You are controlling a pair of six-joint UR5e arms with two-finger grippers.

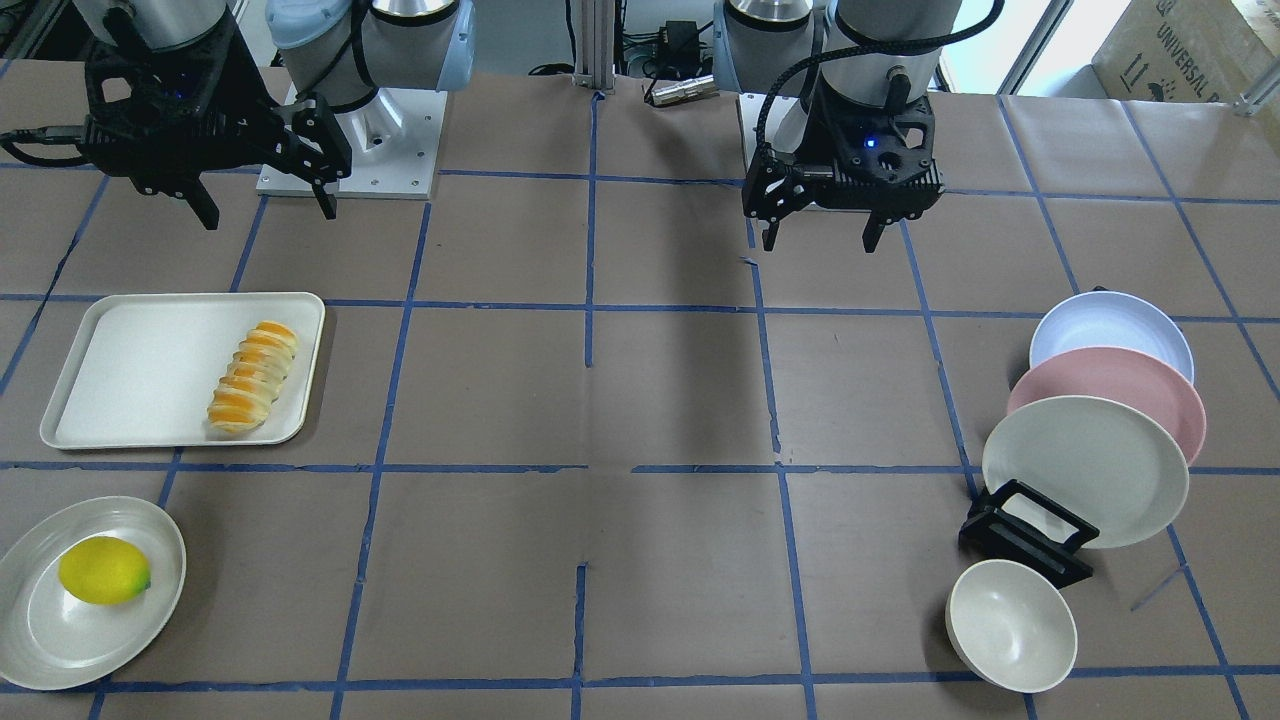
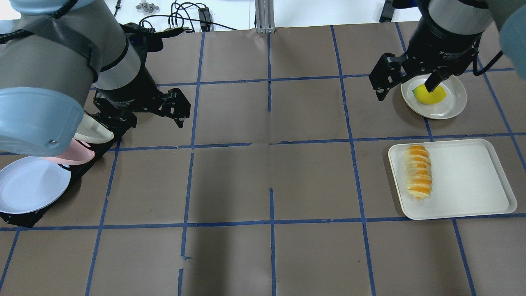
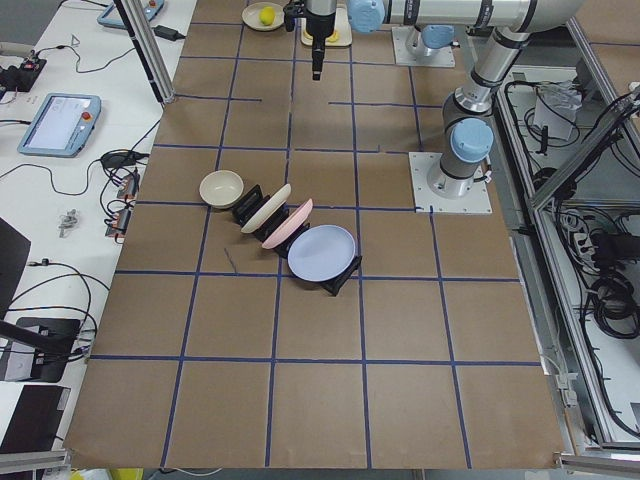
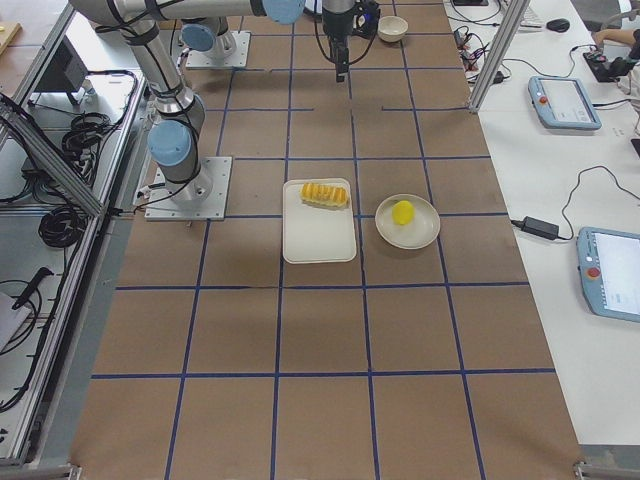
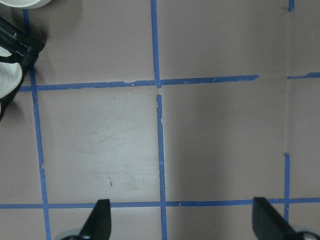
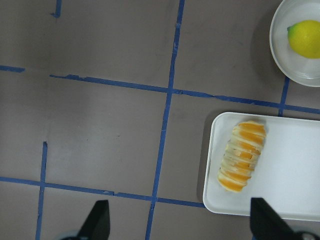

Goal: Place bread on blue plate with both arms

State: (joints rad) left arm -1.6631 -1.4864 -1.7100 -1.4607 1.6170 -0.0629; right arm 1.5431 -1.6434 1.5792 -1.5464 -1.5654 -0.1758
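Note:
The bread (image 1: 253, 377) is a ridged orange and cream loaf lying on a white tray (image 1: 130, 370); it also shows in the overhead view (image 2: 418, 172) and the right wrist view (image 6: 241, 155). The blue plate (image 1: 1100, 325) leans in a black rack behind a pink plate (image 1: 1100, 378), and shows in the overhead view (image 2: 31, 190). My right gripper (image 1: 265, 210) is open and empty, high above the table, behind the tray. My left gripper (image 1: 820, 243) is open and empty, apart from the rack; in its wrist view both fingers (image 5: 100, 222) stand wide over bare table.
A yellow lemon (image 1: 103, 570) sits on a cream plate (image 1: 60, 640) next to the tray. The rack (image 1: 1020, 535) also holds a cream plate (image 1: 1085, 470). A cream bowl (image 1: 1010, 625) sits at the rack's end. Blue tape lines grid the brown table.

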